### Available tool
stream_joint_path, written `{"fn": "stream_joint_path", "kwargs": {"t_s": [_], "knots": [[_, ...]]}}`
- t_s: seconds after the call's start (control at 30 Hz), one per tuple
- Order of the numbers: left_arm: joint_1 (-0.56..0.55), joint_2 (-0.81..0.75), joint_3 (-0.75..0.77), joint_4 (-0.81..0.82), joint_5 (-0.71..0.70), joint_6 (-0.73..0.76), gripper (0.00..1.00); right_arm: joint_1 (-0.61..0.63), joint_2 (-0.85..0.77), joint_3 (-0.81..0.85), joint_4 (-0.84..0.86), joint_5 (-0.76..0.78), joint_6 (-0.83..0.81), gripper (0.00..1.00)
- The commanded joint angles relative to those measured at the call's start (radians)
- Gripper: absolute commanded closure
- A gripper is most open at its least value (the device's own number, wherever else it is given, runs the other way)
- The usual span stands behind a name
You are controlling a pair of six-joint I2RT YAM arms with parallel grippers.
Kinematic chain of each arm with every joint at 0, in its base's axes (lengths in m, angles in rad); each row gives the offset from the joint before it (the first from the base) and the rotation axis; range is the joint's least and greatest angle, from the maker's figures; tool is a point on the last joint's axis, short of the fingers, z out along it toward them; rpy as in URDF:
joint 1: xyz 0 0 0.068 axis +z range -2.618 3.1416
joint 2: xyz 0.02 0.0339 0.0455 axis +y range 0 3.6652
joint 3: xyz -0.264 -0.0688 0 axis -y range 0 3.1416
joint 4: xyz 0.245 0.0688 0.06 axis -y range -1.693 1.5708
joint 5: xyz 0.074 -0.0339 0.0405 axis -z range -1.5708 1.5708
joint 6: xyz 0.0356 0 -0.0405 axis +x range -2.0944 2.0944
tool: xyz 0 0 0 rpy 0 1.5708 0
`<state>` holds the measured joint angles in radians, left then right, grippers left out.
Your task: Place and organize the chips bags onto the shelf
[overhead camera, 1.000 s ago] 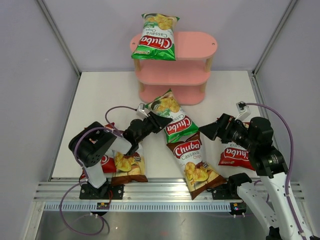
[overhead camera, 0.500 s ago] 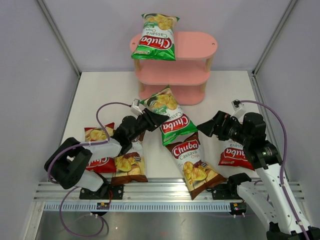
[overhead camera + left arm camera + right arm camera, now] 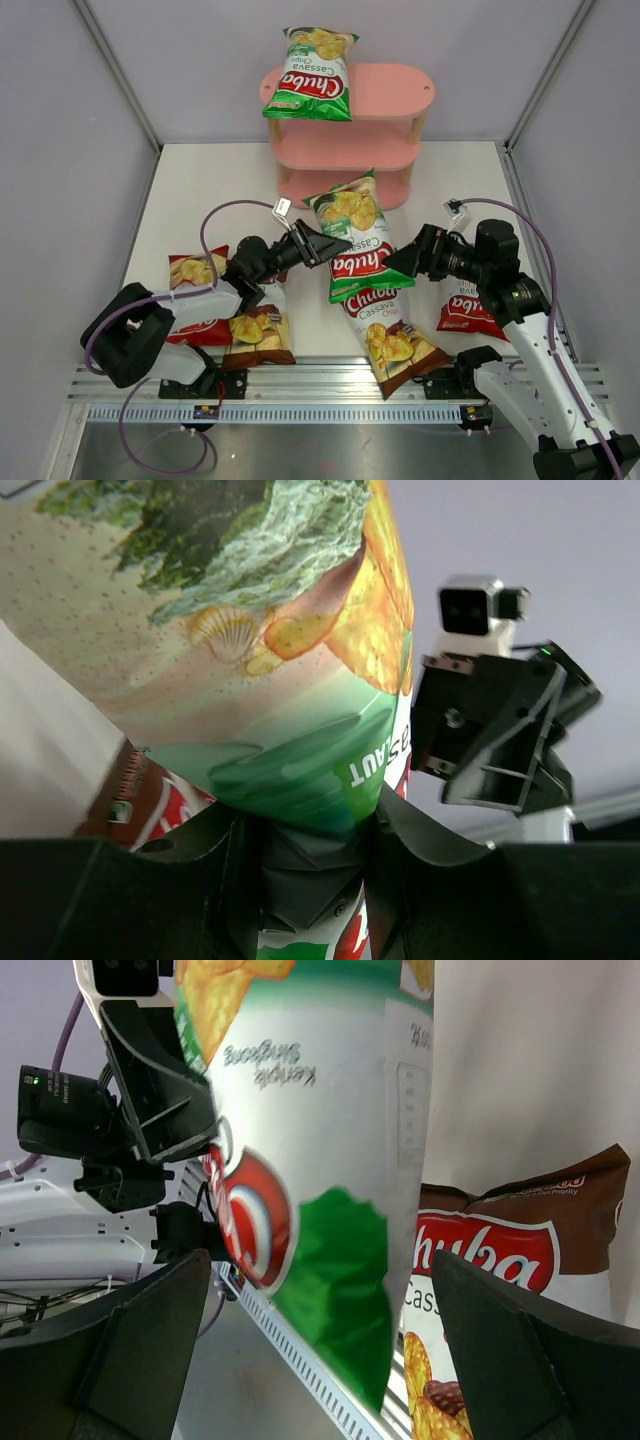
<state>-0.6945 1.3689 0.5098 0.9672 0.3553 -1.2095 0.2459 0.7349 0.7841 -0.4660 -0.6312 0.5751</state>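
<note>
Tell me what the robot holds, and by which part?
The left end effector pinches the nearer green chips bag by its side edge. The right end effector stands open at the bag's opposite edge, gripping nothing.

White matte tabletop [image 3: 200,190] beneath the left gripper [image 3: 330,245] and right gripper [image 3: 398,262], pale lilac panel walls [image 3: 200,60] ahead and outboard of each, grey metal corner posts [image 3: 115,70] at the far joints, ribbed aluminium rail [image 3: 330,385] behind, soft even light.
</note>
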Motion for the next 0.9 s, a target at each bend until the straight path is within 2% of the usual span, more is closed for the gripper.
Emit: {"fn": "stream_joint_path", "kwargs": {"t_s": [0.0,0.2,0.33,0.5,0.57,0.6,0.67,0.7,0.73,0.8,0.87], "knots": [[-0.031,-0.021,0.055,0.182,0.077,-0.035,0.82,0.0,-0.009,-0.011,0.063,-0.062,-0.027,0.01],[-0.072,-0.007,0.081,0.235,0.091,-0.061,0.82,0.0,-0.023,0.003,-0.023,0.07,-0.093,0.01],[-0.092,-0.001,0.102,0.206,0.085,-0.039,0.82,-0.002,-0.025,-0.049,0.148,-0.186,0.013,0.02],[-0.1,0.001,0.118,0.193,0.074,-0.024,0.81,0.0,-0.023,-0.063,0.208,-0.265,0.08,0.1],[-0.1,-0.004,0.122,0.174,0.071,-0.013,0.76,0.0,-0.025,-0.057,0.202,-0.266,0.077,0.19],[-0.1,-0.005,0.125,0.169,0.071,-0.009,0.73,0.0,-0.029,-0.052,0.196,-0.26,0.066,0.33],[-0.1,-0.013,0.13,0.147,0.074,0.005,0.65,0.0,-0.038,-0.042,0.185,-0.237,0.055,0.46],[-0.1,-0.019,0.137,0.13,0.077,0.013,0.62,-0.002,-0.042,-0.04,0.187,-0.226,0.045,0.59],[-0.1,-0.024,0.137,0.107,0.076,0.031,0.57,-0.002,-0.045,-0.034,0.185,-0.213,0.039,0.63],[-0.1,-0.05,0.125,0.093,0.07,0.051,0.37,0.0,-0.042,-0.02,0.188,-0.205,0.028,0.74],[-0.1,-0.091,0.116,0.056,0.047,0.073,0.26,0.0,-0.045,-0.011,0.193,-0.196,0.028,0.79]]}}
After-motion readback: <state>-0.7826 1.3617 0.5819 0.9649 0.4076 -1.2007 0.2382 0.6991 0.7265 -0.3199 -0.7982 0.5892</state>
